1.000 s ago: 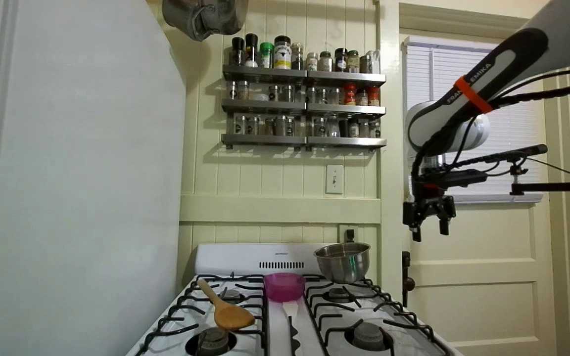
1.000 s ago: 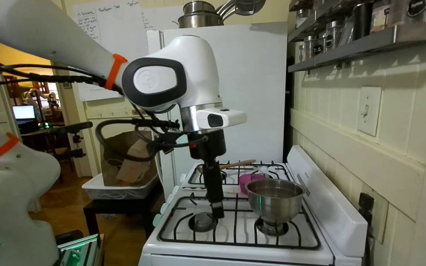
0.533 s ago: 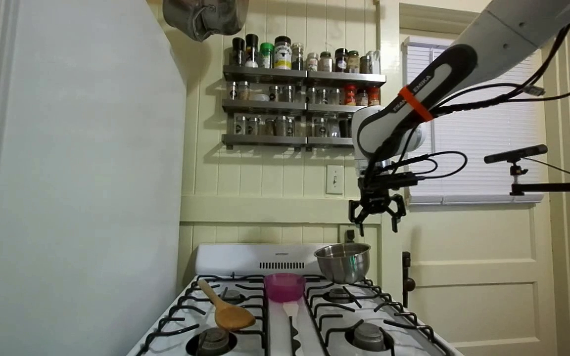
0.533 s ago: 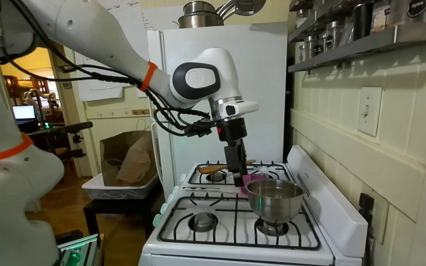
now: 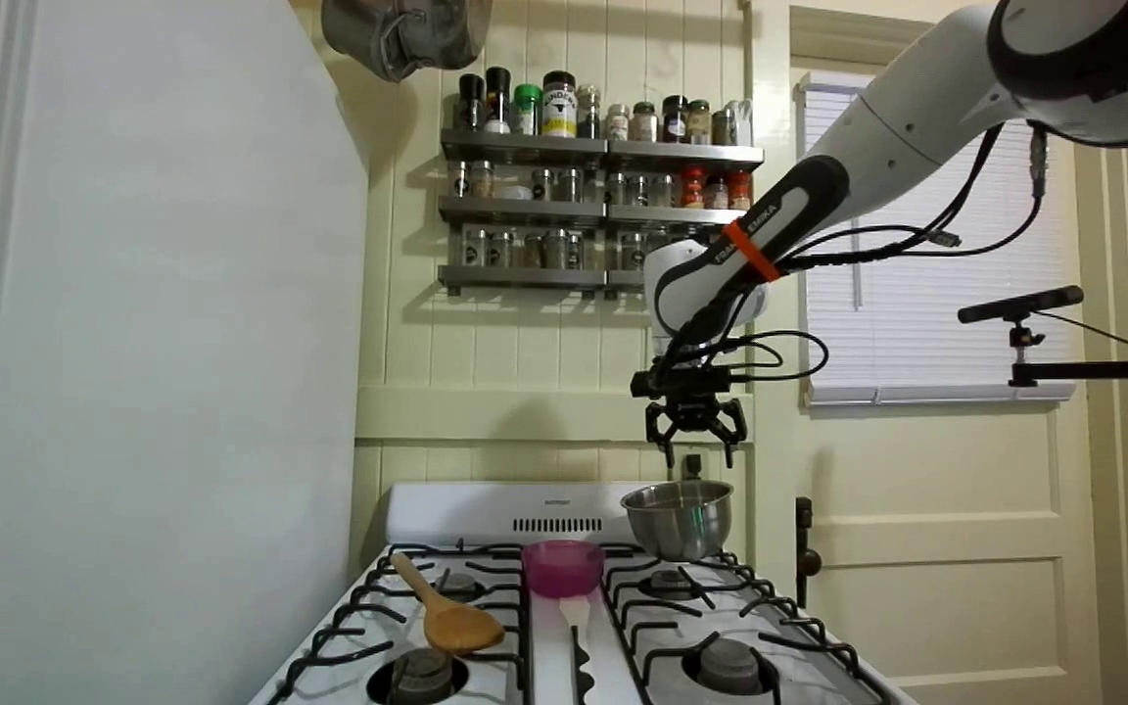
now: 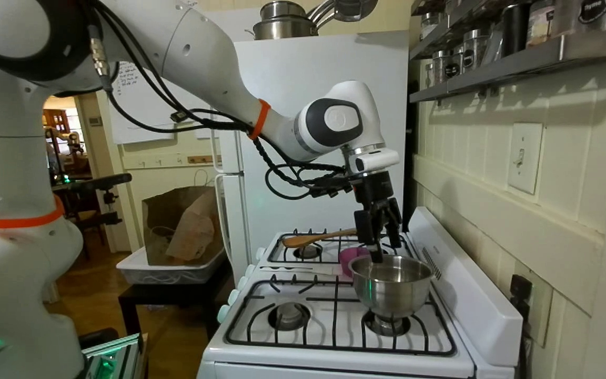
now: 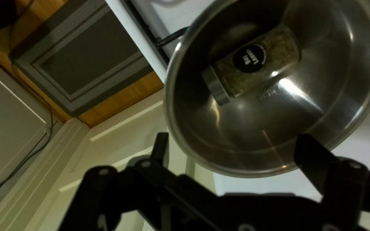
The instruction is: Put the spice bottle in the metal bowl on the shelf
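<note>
The spice bottle, a clear jar with a black "Bay Leaves" label and a silver lid, lies on its side inside the metal bowl. It is hidden in both exterior views. The shiny steel bowl stands over a rear burner in both exterior views. The shelf is a steel wall rack with rows of spice jars; part of it shows in an exterior view. My gripper is open and empty, pointing down just above the bowl. In the wrist view its fingers are spread wide apart.
A pink cup stands beside the bowl on the stove's middle strip, with a white-headed spatula in front. A wooden spoon lies over the left burners. The stove's back panel and wall are behind the bowl. A fridge stands beyond.
My arm has swung from beside the stove toward the wall and the bowl, so the gripper is now above the bowl. The fingers are still wide apart. The bowl, cup and spoon have not moved.
</note>
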